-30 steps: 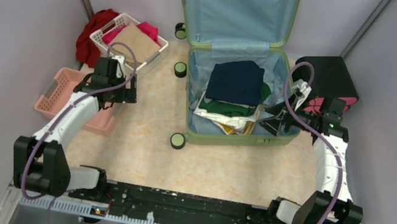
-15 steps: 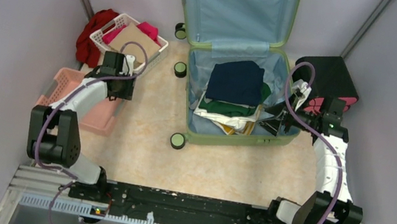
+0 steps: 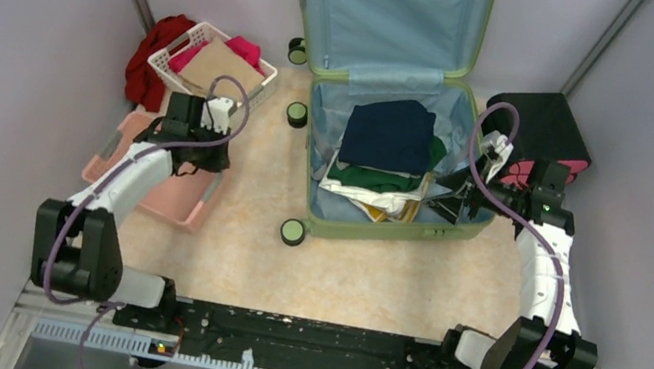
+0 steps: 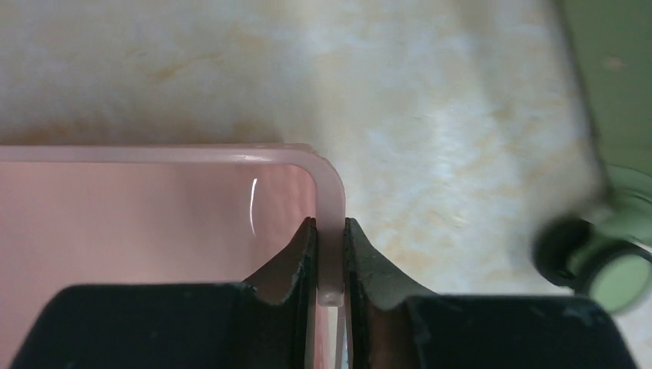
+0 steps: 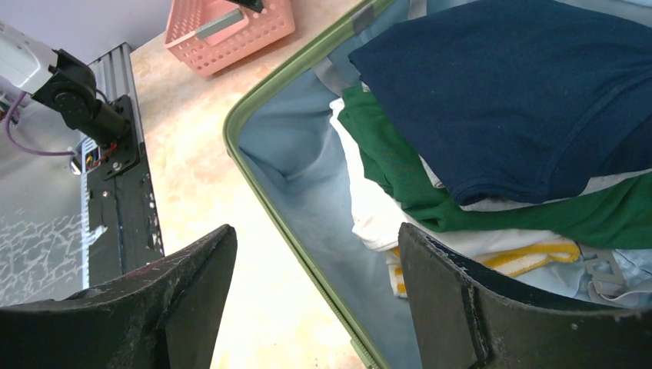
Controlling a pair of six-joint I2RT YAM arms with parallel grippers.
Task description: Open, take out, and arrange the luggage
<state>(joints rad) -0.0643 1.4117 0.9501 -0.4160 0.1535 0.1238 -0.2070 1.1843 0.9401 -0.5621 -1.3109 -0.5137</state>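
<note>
The luggage (image 3: pixel 375 232) lies open on the floor, its sage-green lid (image 3: pixel 389 13) leaning against the back wall with the light blue lining showing. Folded clothes fill its lower half: a navy one (image 3: pixel 391 133) on top, then green, white and yellow-striped ones (image 5: pixel 477 257). My left gripper (image 3: pixel 195 161) is shut on the corner rim of a pink basket (image 4: pixel 330 231), left of the luggage. My right gripper (image 5: pixel 315 231) hangs open over the luggage's green rim (image 5: pixel 265 184) at its near right corner, holding nothing.
A white basket (image 3: pixel 211 68) of clothes and a red cloth (image 3: pixel 151 52) sit at the back left. A black-and-pink case stands right of the luggage. A caster wheel (image 3: pixel 292 231) sticks out at the luggage's front left corner. Grey walls close both sides.
My left gripper has closed on the pink basket's rim, and the basket has slid right, toward the luggage. The right arm has not moved.
</note>
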